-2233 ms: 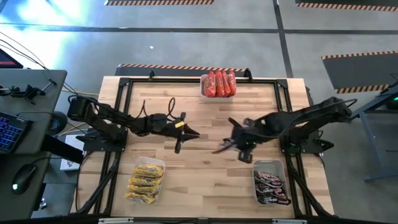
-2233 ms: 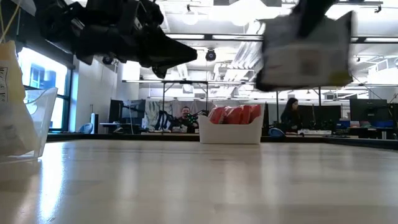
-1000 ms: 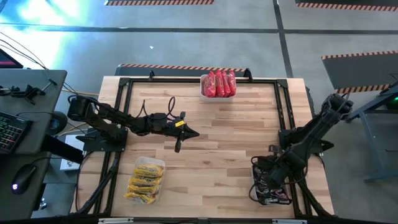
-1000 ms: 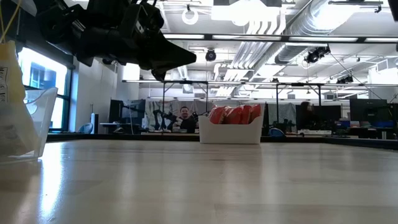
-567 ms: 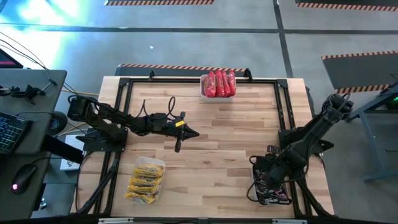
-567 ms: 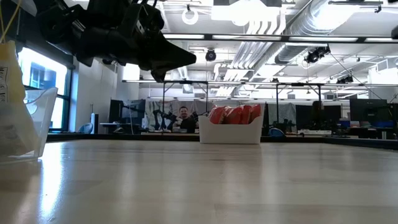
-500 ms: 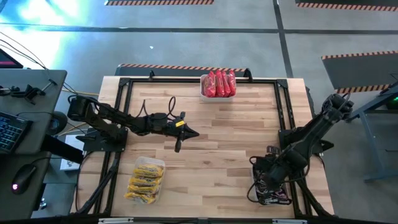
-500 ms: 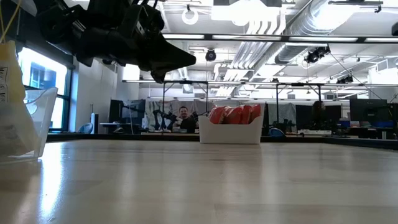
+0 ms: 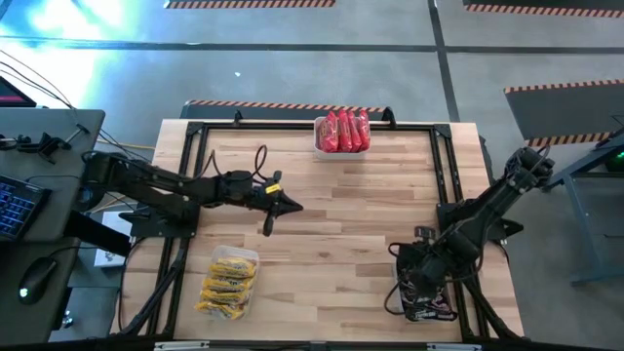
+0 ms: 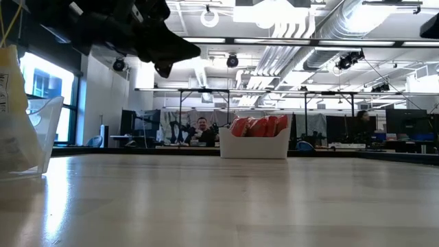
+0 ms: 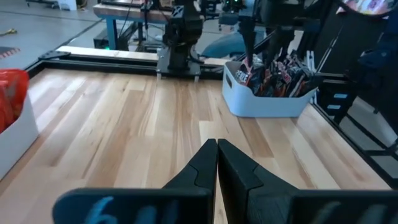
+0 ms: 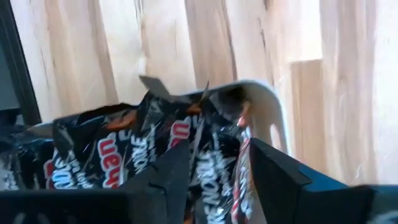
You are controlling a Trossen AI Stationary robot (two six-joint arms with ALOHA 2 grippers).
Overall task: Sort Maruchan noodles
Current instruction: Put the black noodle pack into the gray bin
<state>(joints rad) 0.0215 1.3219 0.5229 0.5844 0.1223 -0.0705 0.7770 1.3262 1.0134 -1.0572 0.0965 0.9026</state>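
The Maruchan noodles lie sorted in three tubs: red-orange packets in a white tub (image 9: 342, 132) at the far edge, yellow ones in a tub (image 9: 229, 281) near left, dark brown ones in a tub (image 9: 427, 291) near right. My right gripper (image 12: 217, 155) hangs open just above the dark brown packets (image 12: 124, 155), fingers pointing down; in the high view it shows over that tub (image 9: 411, 283). My left gripper (image 11: 216, 143) is shut and holds nothing, level above the table's left middle (image 9: 292, 206), high in the low view (image 10: 192, 49).
Bare wood (image 9: 341, 244) lies between the three tubs. A black frame rail (image 9: 195, 132) runs round the table. The left wrist view looks across at the dark packets' tub (image 11: 270, 93) and my right arm above it. A person (image 10: 204, 129) sits in the room beyond.
My left gripper has drawn back a little toward the table's left edge and risen, and is now shut. My right gripper has moved from above the table's middle and down to hang over the near-right tub.
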